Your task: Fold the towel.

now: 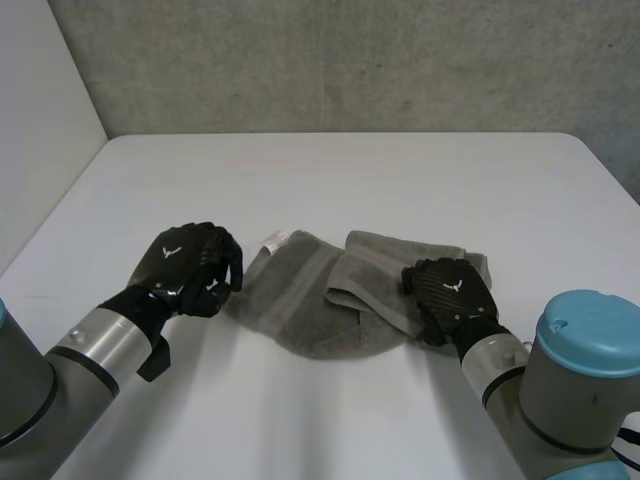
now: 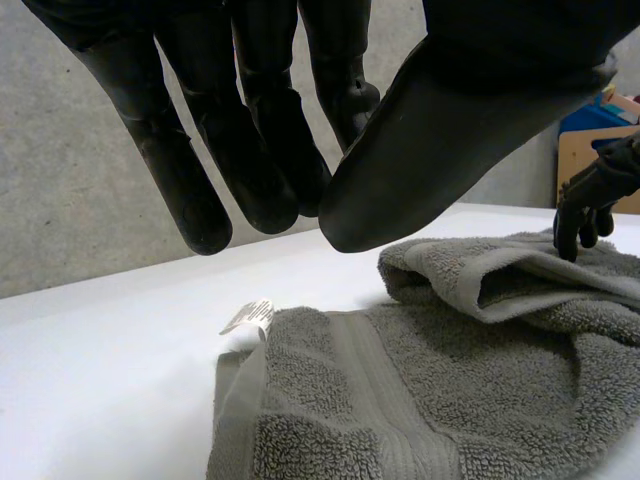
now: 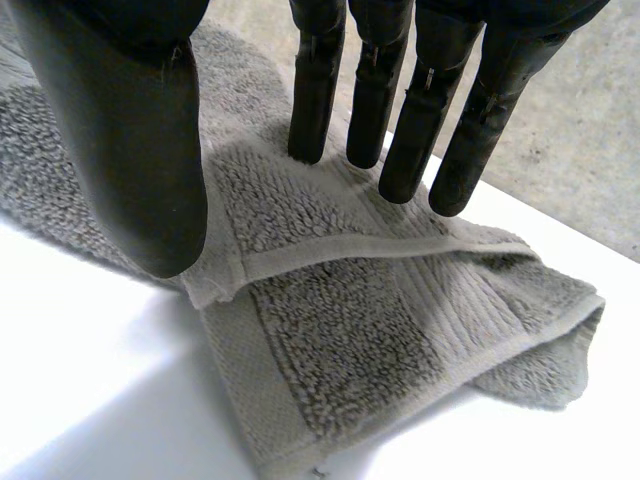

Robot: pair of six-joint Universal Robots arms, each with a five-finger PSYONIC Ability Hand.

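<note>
A grey towel [image 1: 318, 298] lies rumpled on the white table [image 1: 330, 180], its right part folded over into a thick layer. A white tag [image 1: 275, 240] sticks out at its far left corner. My left hand [image 1: 190, 262] hovers just left of that corner, fingers curled toward the thumb with nothing between them. In the left wrist view the left hand [image 2: 200, 190] hangs above the towel [image 2: 430, 400] and the tag [image 2: 248, 317]. My right hand [image 1: 450, 288] rests on the folded right part. Its straight fingers [image 3: 315, 90] stand on the towel [image 3: 340, 330], thumb apart.
A grey wall [image 1: 340, 60] runs behind the table and a white wall [image 1: 40, 120] stands at the left. The left wrist view catches my right hand [image 2: 590, 200] on the fold, with blue and brown things [image 2: 600, 120] beyond it.
</note>
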